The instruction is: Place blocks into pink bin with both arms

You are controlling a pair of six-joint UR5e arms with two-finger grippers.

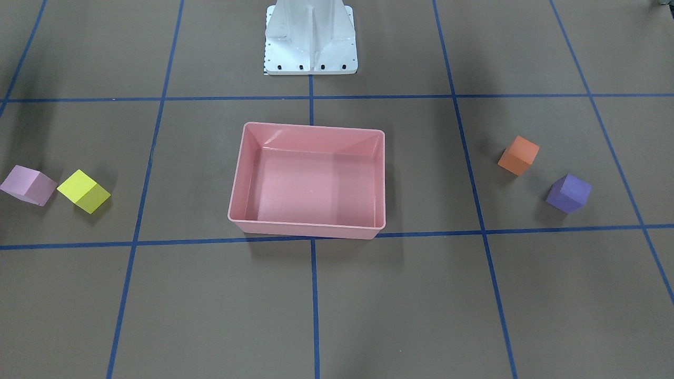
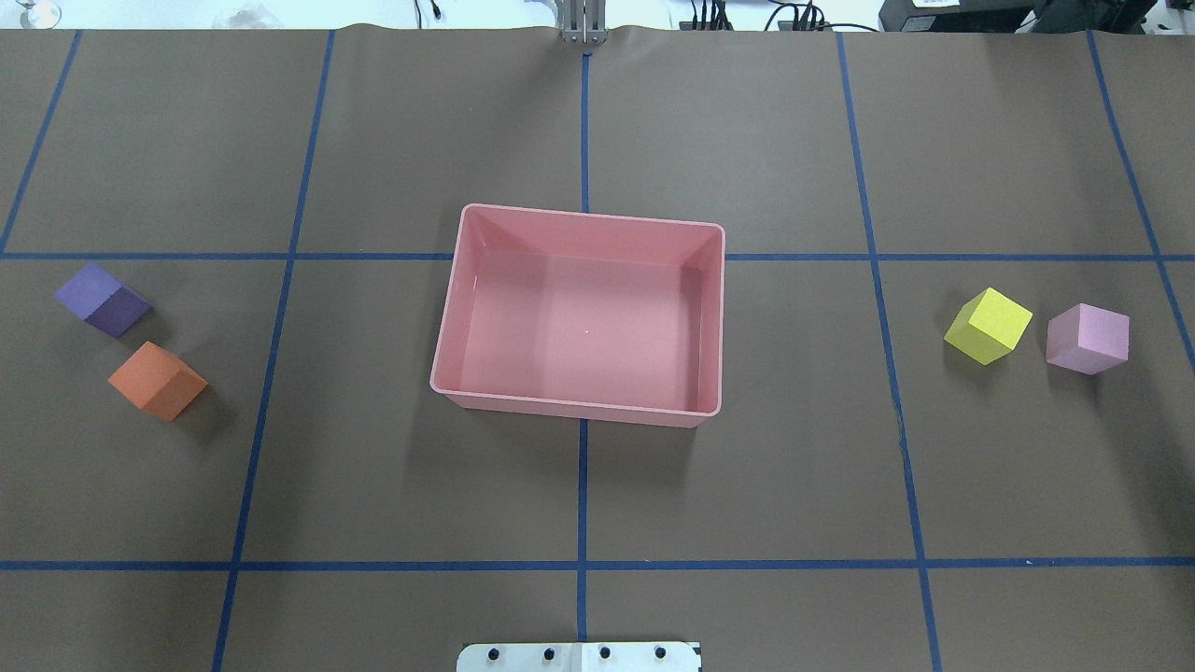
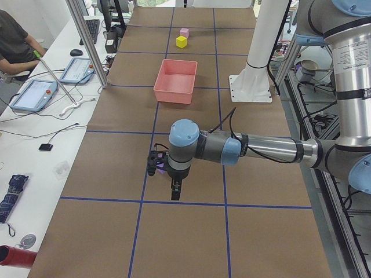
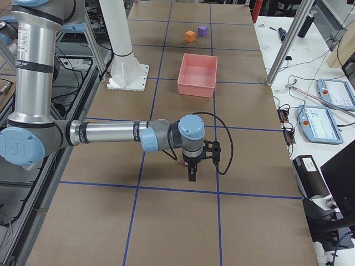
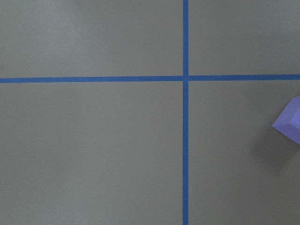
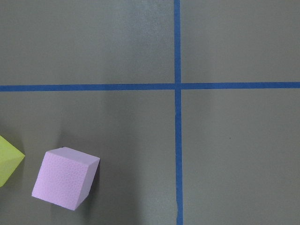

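The pink bin [image 2: 579,408] sits empty at the table's middle. The purple block [image 2: 103,299] and the orange block [image 2: 157,380] lie on the table at the left of the overhead view. The yellow block [image 2: 988,325] and the light pink block [image 2: 1087,338] lie at its right. My left gripper [image 3: 175,192] shows only in the exterior left view, hanging above the table near the purple block; I cannot tell if it is open. My right gripper [image 4: 192,175] shows only in the exterior right view; I cannot tell its state. The left wrist view catches a purple corner [image 5: 290,123]. The right wrist view shows the pink block [image 6: 65,177] and the yellow block's edge [image 6: 7,159].
The white pedestal base [image 1: 310,39] stands behind the bin. Blue tape lines [image 2: 583,485] grid the brown table. A side bench with tablets [image 3: 35,92] and a seated person [image 3: 14,40] runs along the far side.
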